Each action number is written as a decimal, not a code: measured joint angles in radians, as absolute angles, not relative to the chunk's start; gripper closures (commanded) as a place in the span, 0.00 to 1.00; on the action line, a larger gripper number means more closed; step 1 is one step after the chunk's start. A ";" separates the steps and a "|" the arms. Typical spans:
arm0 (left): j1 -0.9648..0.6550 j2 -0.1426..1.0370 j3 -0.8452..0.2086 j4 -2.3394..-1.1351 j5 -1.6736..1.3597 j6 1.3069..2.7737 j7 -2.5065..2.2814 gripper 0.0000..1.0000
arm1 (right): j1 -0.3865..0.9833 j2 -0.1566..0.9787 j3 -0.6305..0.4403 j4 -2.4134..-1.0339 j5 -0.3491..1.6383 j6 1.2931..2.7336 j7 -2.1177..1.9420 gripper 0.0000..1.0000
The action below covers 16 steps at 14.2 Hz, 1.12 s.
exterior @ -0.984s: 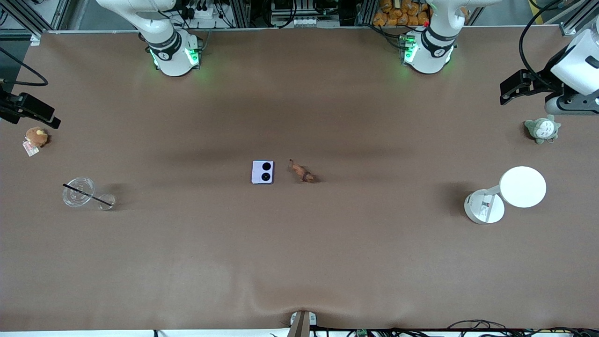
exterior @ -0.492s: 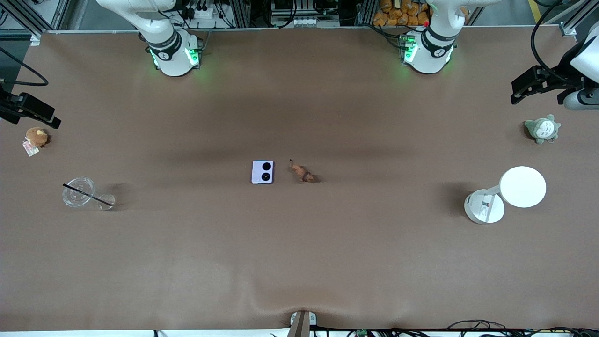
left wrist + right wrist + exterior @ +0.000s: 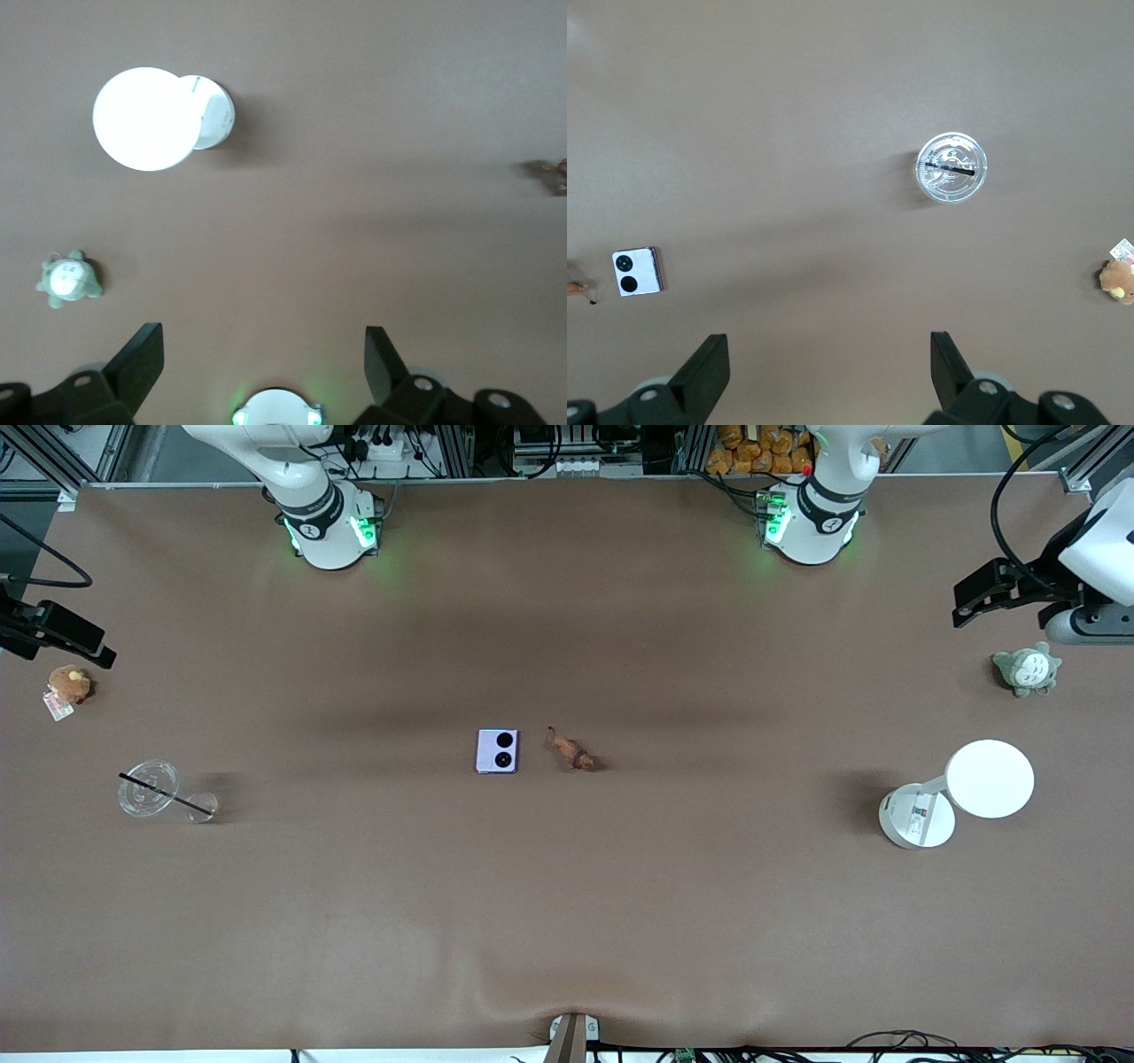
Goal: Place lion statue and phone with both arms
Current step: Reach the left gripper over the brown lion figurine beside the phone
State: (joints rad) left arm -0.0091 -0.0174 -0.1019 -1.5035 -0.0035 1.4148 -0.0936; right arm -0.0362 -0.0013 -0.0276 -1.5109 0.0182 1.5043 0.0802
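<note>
Front view: phone flat mid-table, lion statue just beside it toward left arm's end, not touching. Left gripper high over left arm's end near grey-green plush, fingers spread wide, empty. Right gripper likewise wide, empty, high over right arm's end.

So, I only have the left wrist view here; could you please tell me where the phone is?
Observer: The phone lies flat mid-table beside the lion statue, apart from it, on the side toward the right arm's end.
Operator: My left gripper hangs open at the lamp's end. Is the right one near the phone?
Observer: No, the right gripper hangs open over the table's other end, by a brown plush toy.
Operator: Is anything else there?
Observer: A clear cup with a black straw, nearer the front camera than that plush.
</note>
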 measured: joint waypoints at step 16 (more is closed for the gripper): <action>-0.360 0.362 -0.191 -1.509 -0.061 1.839 -0.792 0.00 | -0.032 -0.001 -0.023 -1.512 0.018 1.508 0.082 0.00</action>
State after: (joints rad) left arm -0.3599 0.3618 -0.1909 -1.5089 -0.0615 1.8391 -0.7922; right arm -0.0322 -0.0010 -0.0228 -1.5117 0.0183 1.5077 0.0820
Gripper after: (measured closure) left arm 0.000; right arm 0.000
